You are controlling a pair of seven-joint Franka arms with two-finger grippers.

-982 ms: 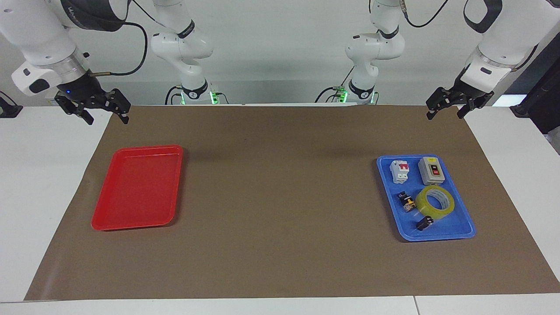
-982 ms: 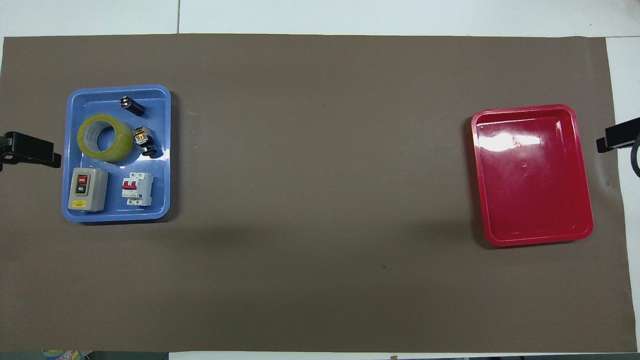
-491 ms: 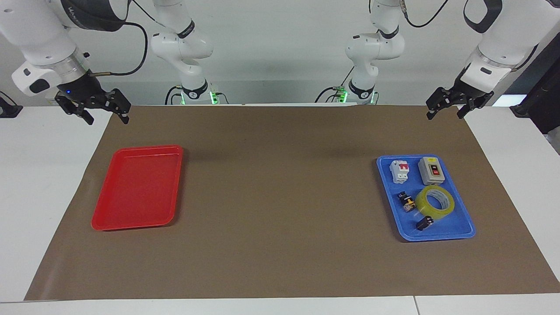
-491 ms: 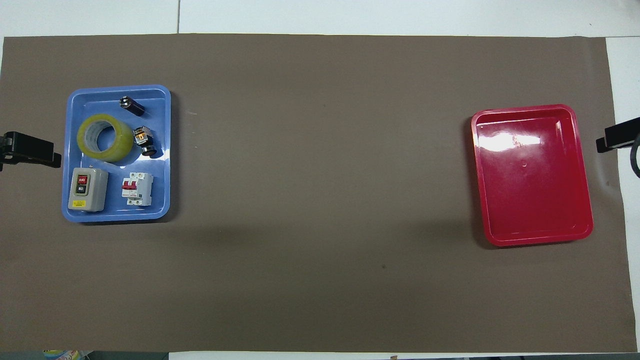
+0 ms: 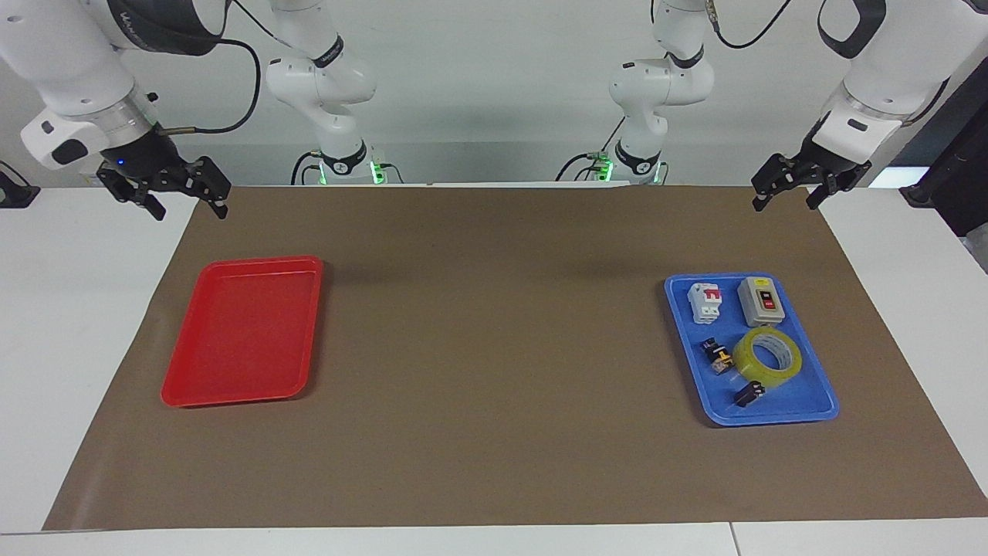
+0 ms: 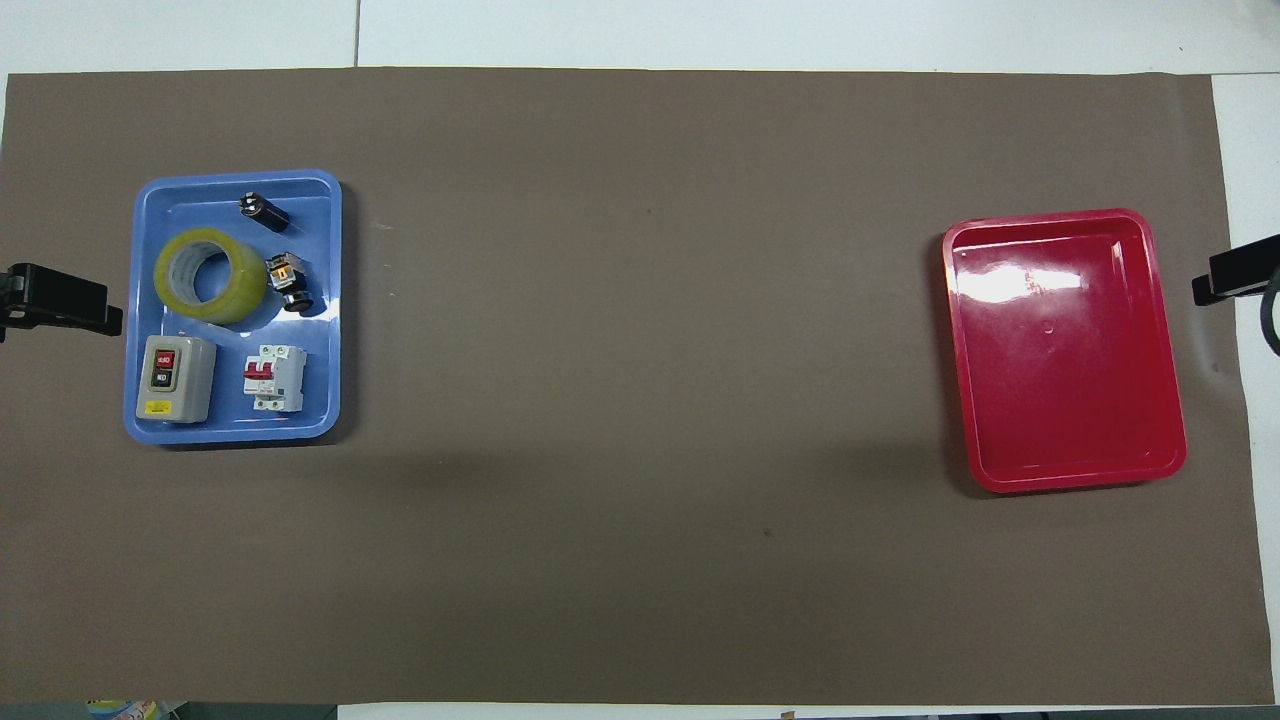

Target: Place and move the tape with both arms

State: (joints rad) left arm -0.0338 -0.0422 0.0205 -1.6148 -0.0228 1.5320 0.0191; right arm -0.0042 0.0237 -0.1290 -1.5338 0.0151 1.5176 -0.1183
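Tape (image 5: pixel 767 355): flat in blue tray (image 5: pixel 818 401), beside grey switch box (image 5: pixel 761 301), toward left arm's end of counter. Untouched; task judged not begun. Left hand (image 5: pixel 786 194): raised above mat corner, spread wide, empty. Right hand (image 5: pixel 187 202): likewise spread, empty. Red tray (image 5: pixel 239 332): empty, well apart.
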